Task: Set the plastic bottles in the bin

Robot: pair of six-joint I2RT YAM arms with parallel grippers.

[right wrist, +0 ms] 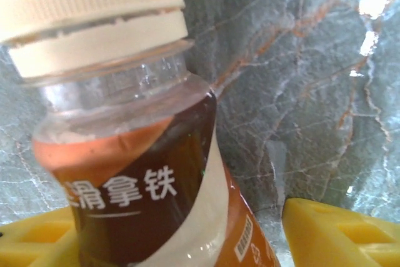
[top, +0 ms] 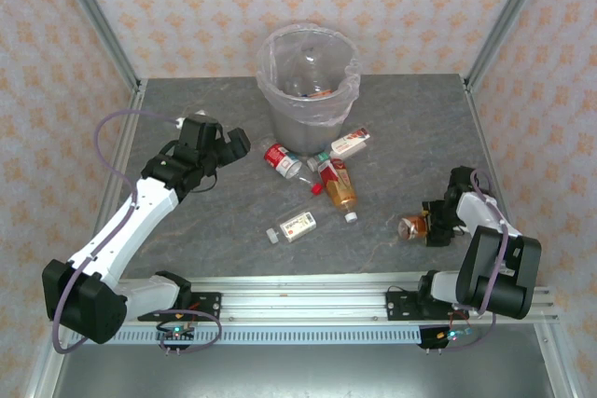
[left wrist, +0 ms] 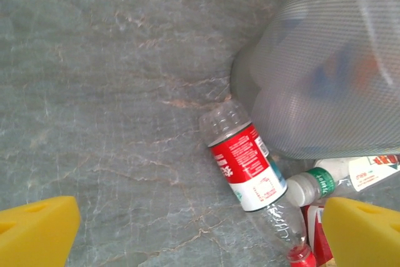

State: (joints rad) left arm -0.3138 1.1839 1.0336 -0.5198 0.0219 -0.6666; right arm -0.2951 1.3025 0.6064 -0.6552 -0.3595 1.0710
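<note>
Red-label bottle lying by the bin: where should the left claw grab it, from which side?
Grip the labelled middle of the red-label bottle, coming straight down with the left claw, fingers across its width. It lies flat on its side, body straight there. The bin wall and a white-capped bottle crowd one side, so likely a tight fit for that finger.

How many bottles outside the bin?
5: red-label bottle, white-label bottle by the bin; amber bottle beside them; small bottle in front; brown bottle at the right gripper. More may hide behind it.
</note>
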